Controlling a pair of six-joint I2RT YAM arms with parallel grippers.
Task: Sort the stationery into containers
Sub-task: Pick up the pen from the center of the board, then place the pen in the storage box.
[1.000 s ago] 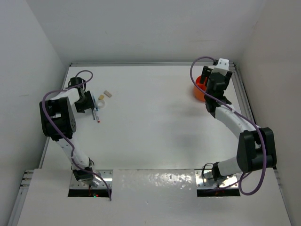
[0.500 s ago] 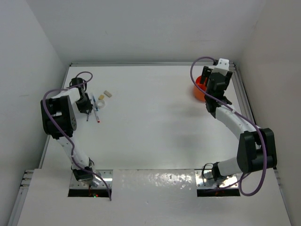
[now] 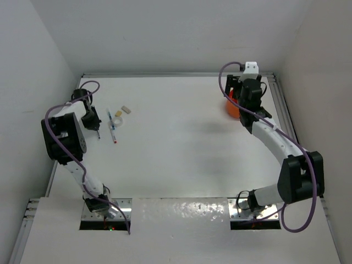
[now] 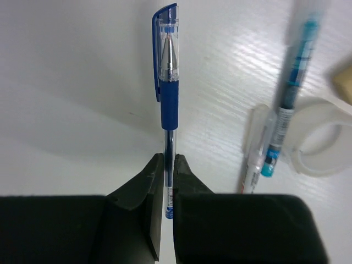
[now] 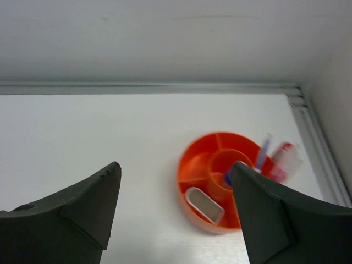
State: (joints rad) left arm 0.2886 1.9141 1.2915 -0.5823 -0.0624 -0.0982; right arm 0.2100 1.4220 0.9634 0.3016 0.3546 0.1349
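Left wrist, tool (image 4: 168,164) clamped on blue pen (image 4: 169,102)

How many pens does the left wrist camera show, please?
3: a blue pen in the left gripper, a teal-and-white pen and a clear pen lying beside it; others may be hidden.

Three pens are at the left of the desk (image 3: 176,157). One blue capped pen (image 4: 168,82) is gripped in the left pincer (image 4: 168,160). Two lie side by side: one teal-and-white pen (image 4: 291,88) and one clear pen (image 4: 258,137). Beside them is one tape roll (image 4: 322,168).

From above, two small beige pieces show: the farther beige block (image 3: 126,109) and the nearer beige block (image 3: 117,113).

There is one orange tub (image 5: 190,165). In it are four things:
- one white oblong piece (image 5: 204,204)
- one blue item (image 5: 228,177) in the centre well
- one bluish clear pen (image 5: 264,153)
- one red-and-white item (image 5: 283,159)
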